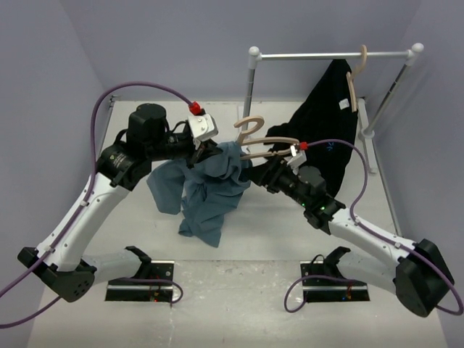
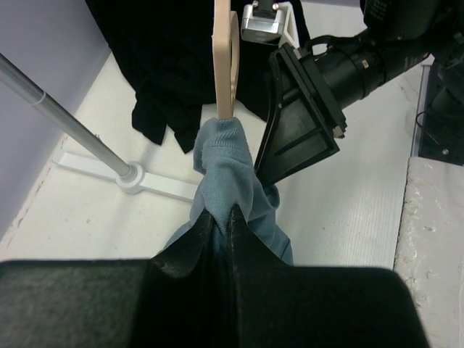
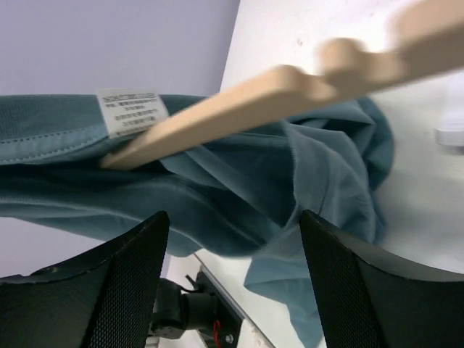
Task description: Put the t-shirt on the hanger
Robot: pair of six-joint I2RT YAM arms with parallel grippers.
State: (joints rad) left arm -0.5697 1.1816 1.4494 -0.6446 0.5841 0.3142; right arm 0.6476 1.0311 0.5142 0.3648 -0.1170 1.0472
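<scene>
The blue-grey t-shirt [image 1: 212,190] hangs bunched from my left gripper [image 1: 203,152], its lower part resting on the table. In the left wrist view the jaws [image 2: 223,212] are shut on a fold of the shirt [image 2: 226,167]. The beige hanger [image 1: 259,139] sticks out to the right of that grip, with one arm pushed into the shirt; it also shows in the left wrist view [image 2: 225,58]. My right gripper [image 1: 255,174] is open and empty, right beside the shirt and below the hanger. In the right wrist view the hanger [image 3: 275,94] crosses above the shirt [image 3: 217,196], with my fingers [image 3: 130,283] wide apart.
A white clothes rail [image 1: 330,54] stands at the back right with a black garment [image 1: 322,123] on a second beige hanger [image 1: 354,80]. Its pole and foot [image 2: 134,174] lie just behind the shirt. Purple walls close in the left, back and right.
</scene>
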